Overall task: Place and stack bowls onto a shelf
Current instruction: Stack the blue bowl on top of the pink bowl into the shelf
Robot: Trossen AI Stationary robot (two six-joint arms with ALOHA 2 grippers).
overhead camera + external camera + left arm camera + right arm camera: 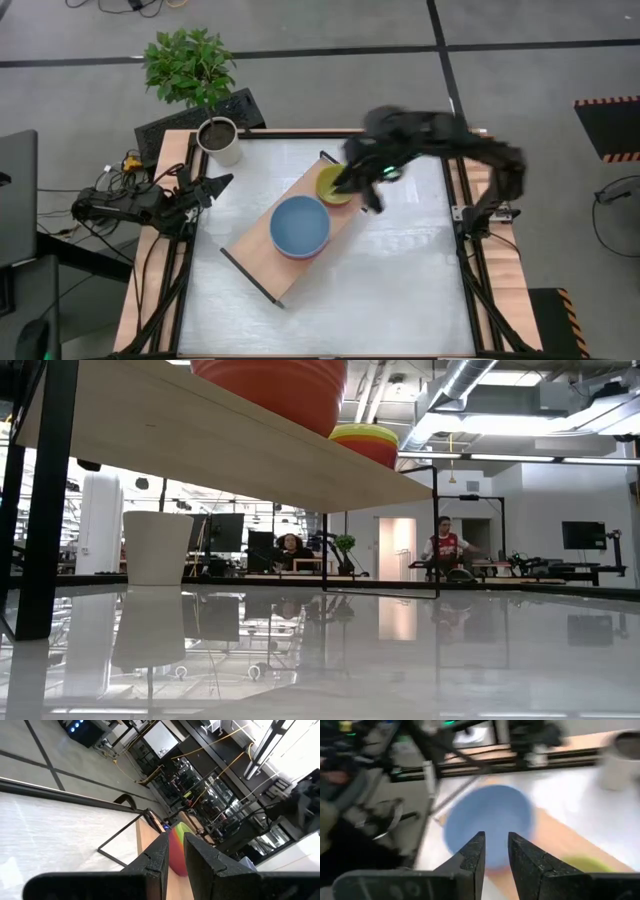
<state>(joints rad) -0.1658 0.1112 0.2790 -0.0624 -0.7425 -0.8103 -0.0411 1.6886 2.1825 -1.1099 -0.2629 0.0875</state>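
High view: the shelf (300,245) lies slantwise mid-table, carrying a blue bowl (299,224) stacked on a red one and a yellow-green bowl (333,185) farther right. No loose bowls show, so stacking looks nearly finished.

Right wrist view: the right gripper (495,851) hangs above the bowls, narrowly parted, empty.

Left wrist view: the left gripper (175,851) waits at the left edge, almost closed, empty.

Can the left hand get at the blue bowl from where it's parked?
Probably yes. The left hand waits at the table's left edge, and only bare table lies between it and the blue bowl on the shelf.
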